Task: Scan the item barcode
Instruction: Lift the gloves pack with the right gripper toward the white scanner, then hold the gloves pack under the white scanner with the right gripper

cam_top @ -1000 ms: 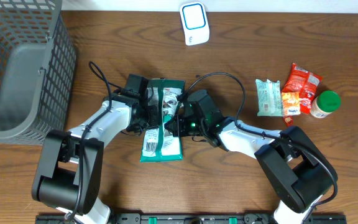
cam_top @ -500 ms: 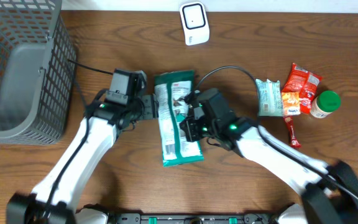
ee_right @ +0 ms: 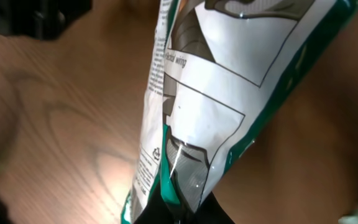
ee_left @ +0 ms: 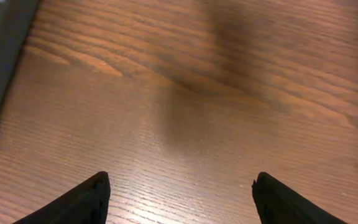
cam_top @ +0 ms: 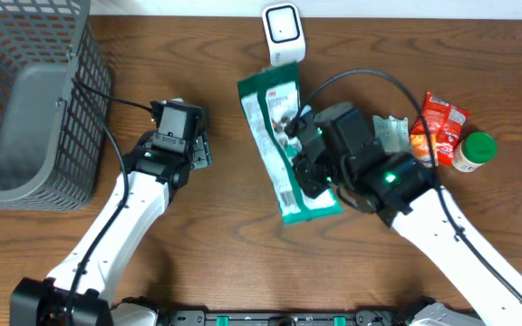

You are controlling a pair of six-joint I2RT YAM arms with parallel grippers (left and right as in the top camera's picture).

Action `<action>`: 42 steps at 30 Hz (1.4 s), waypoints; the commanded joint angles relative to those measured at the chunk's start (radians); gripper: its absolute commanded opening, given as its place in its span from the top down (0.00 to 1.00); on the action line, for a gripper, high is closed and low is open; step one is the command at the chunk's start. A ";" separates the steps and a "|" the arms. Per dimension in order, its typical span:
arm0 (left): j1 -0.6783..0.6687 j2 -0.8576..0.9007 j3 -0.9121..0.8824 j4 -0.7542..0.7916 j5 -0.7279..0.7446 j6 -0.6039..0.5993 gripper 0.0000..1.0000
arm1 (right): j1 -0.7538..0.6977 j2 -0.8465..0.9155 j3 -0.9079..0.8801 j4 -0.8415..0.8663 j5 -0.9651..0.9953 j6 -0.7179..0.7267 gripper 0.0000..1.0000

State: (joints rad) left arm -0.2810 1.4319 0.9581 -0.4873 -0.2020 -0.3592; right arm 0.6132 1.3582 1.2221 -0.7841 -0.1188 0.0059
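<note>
Right end effector (cam_top: 303, 170) pinches glossy green-white pouch (cam_top: 275, 118); left end effector (ee_left: 179, 190) gapes empty.

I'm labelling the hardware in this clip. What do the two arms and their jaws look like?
The left arm and right arm have white, rounded link shells with black joints and boxy black wrist units. A black cable loops off each wrist: left cable, right cable. A small green light glows on the right arm. The jaws are black.
</note>
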 commanded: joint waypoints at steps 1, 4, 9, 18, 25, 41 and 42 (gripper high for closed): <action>0.016 0.023 -0.005 -0.001 -0.035 -0.021 0.23 | -0.004 0.006 0.100 -0.035 0.120 -0.167 0.99; 0.033 0.027 -0.005 -0.003 -0.029 -0.053 0.21 | -0.004 0.024 0.162 -0.048 0.196 -0.228 0.99; 0.082 0.027 -0.005 -0.002 0.096 -0.058 0.19 | -0.008 0.117 0.352 -0.163 0.232 -0.318 0.99; 0.188 0.055 -0.005 -0.002 0.301 -0.053 0.18 | 0.002 0.422 0.856 -0.418 0.357 -0.517 0.99; 0.204 0.144 -0.005 0.042 0.300 -0.055 0.18 | 0.017 0.557 0.874 -0.338 0.488 -0.845 0.99; 0.204 0.188 -0.005 0.080 0.300 -0.054 0.18 | -0.025 0.916 0.873 0.430 0.522 -1.520 0.99; 0.204 0.188 -0.005 0.082 0.300 -0.054 0.18 | -0.033 0.954 0.873 0.548 0.522 -1.522 0.99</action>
State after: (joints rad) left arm -0.0811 1.6169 0.9581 -0.4095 0.0994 -0.4118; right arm 0.6071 2.2494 2.0792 -0.3733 0.3817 -1.4212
